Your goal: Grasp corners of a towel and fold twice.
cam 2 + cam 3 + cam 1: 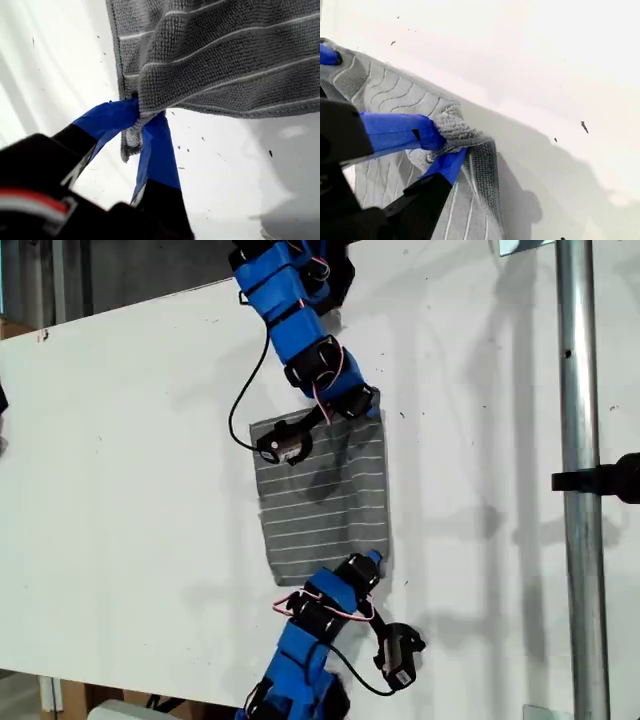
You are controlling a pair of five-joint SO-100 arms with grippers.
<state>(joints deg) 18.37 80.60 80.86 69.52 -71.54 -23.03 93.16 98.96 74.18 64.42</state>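
The grey towel with thin white stripes has its right edge held up off the white table, mid-frame in the exterior view. My first gripper, on the arm entering from the exterior view's bottom, is shut on the towel's near right corner; the cloth spreads away beyond its blue fingertips. My second gripper, on the arm from the exterior view's top, is shut on the far right corner, which bunches between its tips. The towel ripples beside it.
A vertical metal pole with a black clamp stands at the exterior view's right. The second arm's black wrist camera hangs over the towel's far left part. The table's near edge runs along the exterior view's bottom left.
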